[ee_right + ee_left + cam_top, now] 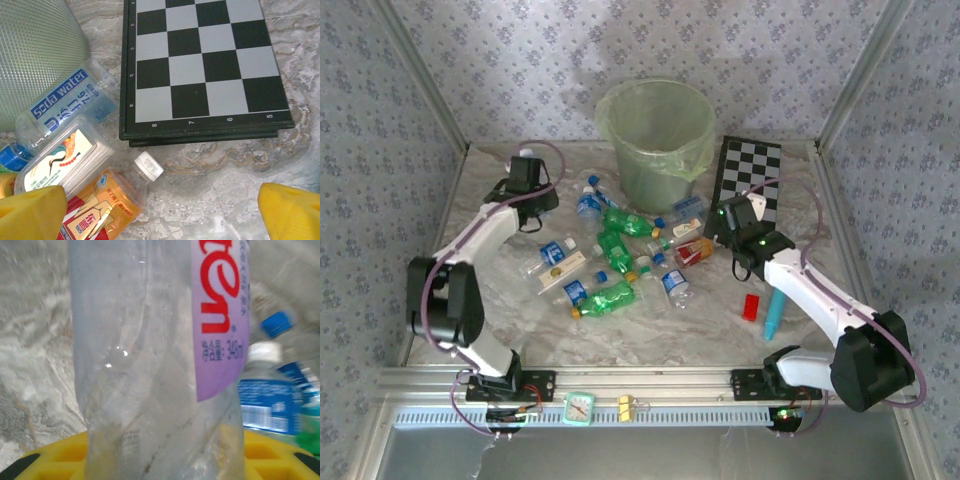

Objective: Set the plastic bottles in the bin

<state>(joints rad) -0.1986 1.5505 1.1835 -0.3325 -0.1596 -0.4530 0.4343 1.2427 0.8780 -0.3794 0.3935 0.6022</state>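
Found left gripper (526, 172) clamped on purple-labelled bottle (150, 365), 10 o'clock of bottle heap (620, 255). Found right gripper (160, 215) spread wide at 3 o'clock by chequered board (200, 60). Logged bin (655, 165) at 12 o'clock behind heap.

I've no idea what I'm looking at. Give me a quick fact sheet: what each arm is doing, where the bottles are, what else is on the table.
Left gripper: shut on a clear bottle with a purple label
Right gripper: open, close to an orange-labelled bottle
Bin: far side of the table, lined with a green bag
Loose bottles: about a dozen, lying in front of the bin
Other things: chequered board, red block, cyan stick
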